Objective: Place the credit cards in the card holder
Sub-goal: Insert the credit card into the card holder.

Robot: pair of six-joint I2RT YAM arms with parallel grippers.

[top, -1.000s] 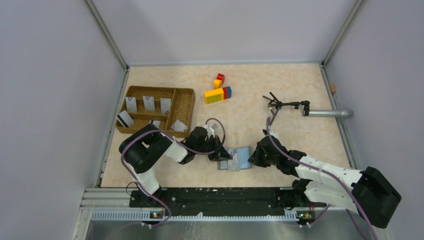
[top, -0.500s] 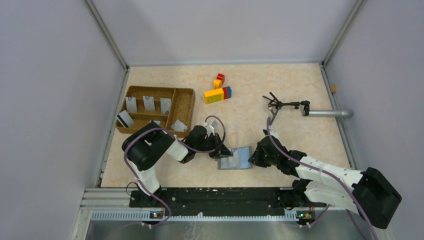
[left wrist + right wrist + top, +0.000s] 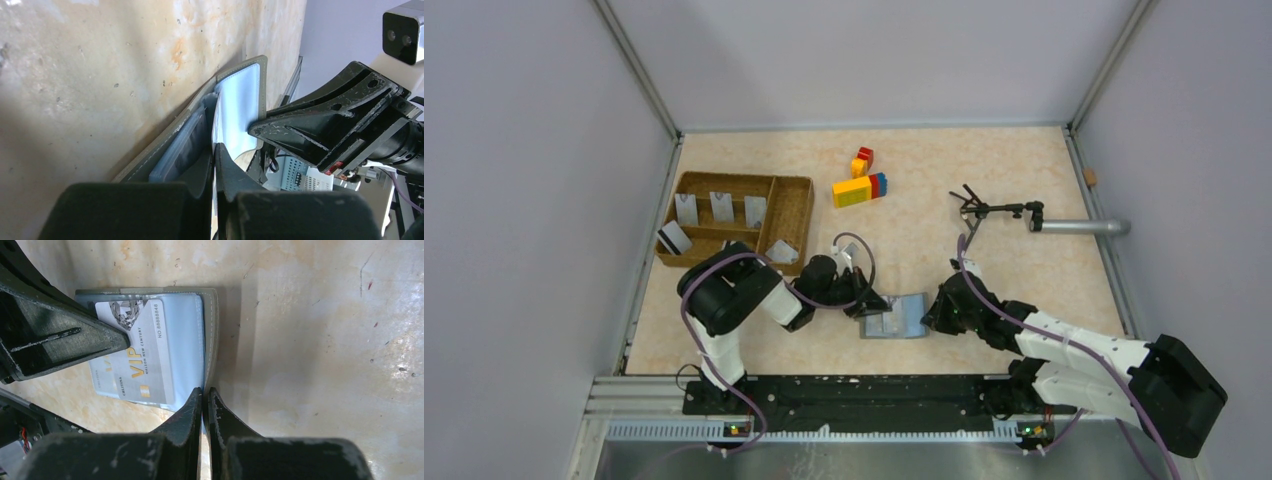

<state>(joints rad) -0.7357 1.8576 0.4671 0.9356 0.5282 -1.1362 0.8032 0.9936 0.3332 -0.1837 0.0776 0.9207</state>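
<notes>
Inserting thin silver credit card [image 3: 145, 352], pinched by left claw [image 3: 216, 155], into grey fold-over card holder [image 3: 189, 340] pinched by right claw [image 3: 205, 397]; next, push deeper.

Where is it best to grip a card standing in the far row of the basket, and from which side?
Probably the top edge, from above: each card leans upright against the wall of the basket, so only that edge stands free for a gripper.

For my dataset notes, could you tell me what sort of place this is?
Probably a robotics lab test cell: plain grey panel walls enclose a beige tabletop, a left arm and right arm are bolted at its edge, and toy bricks lie on it.
</notes>
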